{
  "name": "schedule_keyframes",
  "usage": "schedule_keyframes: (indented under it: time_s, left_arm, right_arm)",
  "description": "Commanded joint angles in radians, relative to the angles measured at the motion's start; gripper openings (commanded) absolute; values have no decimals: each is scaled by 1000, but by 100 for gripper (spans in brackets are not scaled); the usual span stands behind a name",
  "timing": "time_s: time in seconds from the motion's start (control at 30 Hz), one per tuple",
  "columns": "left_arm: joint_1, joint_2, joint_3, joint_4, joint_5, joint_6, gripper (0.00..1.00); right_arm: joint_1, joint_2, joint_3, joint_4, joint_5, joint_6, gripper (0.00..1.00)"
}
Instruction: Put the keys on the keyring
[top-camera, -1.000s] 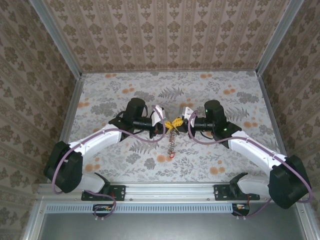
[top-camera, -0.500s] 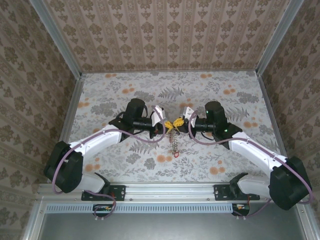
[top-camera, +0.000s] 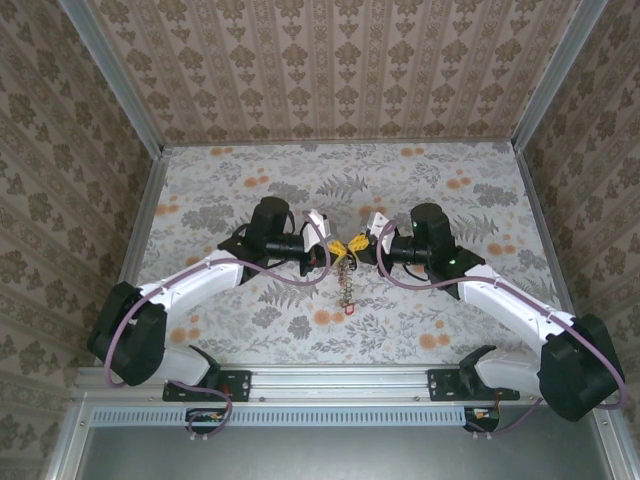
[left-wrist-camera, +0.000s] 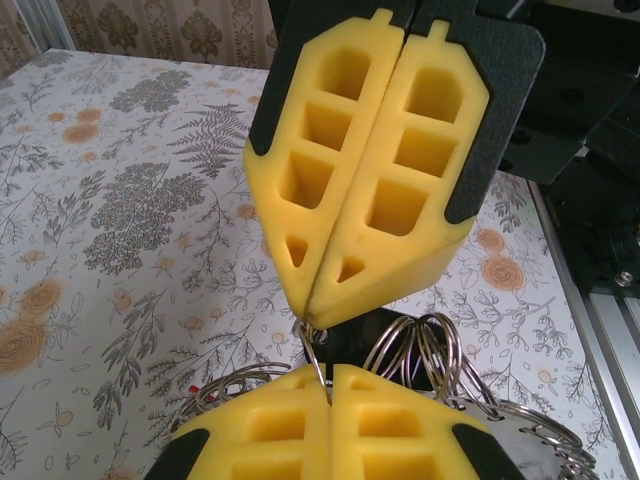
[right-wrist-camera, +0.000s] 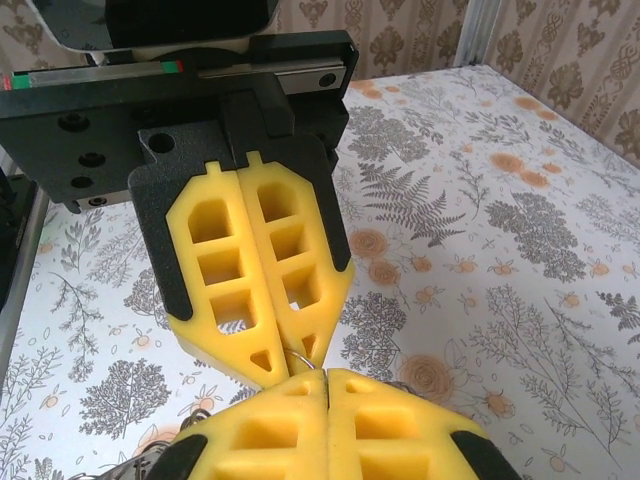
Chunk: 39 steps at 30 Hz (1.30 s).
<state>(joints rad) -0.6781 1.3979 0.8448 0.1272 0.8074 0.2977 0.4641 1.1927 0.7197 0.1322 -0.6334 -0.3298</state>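
Holding the keyring (top-camera: 346, 268) between two tools above the middle of the table (top-camera: 230, 180).
The left tool (top-camera: 335, 251) and the right tool (top-camera: 361, 248) are standing tip to tip, and both are pinching its thin wire with the yellow pads (left-wrist-camera: 400, 262) fully together; the keys (top-camera: 347, 290) are hanging below them toward the near edge, with a red tag (top-camera: 348, 308) lying lowest.

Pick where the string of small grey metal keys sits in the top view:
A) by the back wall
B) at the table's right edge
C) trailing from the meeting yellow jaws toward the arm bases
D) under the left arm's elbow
C: the string of small grey metal keys starts where both arms' yellow foam jaws pinch the thin metal keyring and runs toward the bases, with a small red tag at its end.
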Motion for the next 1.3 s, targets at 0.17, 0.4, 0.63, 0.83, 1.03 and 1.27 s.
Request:
schedule_keyframes:
  time_s: [0.17,0.4,0.63,0.83,1.03,1.27]
  left_arm:
    - [-9,38,-75,266,84,-119,0]
    - [-10,74,-120,418,72,-187,0]
    - [-10,110,-147,511,57,-226,0]
    - [-13,131,-163,546,48,-236,0]
    - [-13,136,-170,572,44,-245,0]
    - [-17,141,-166,578,43,-249,0]
  right_arm:
    - [-37,45,-31,103,140,141,4]
    - [-71,82,-44,140,147,221,6]
    - [-88,121,-35,102,106,234,9]
    - [-88,132,-44,84,118,243,11]
    - [-88,143,-36,58,98,229,15]
    - [-88,158,-16,41,51,215,20]
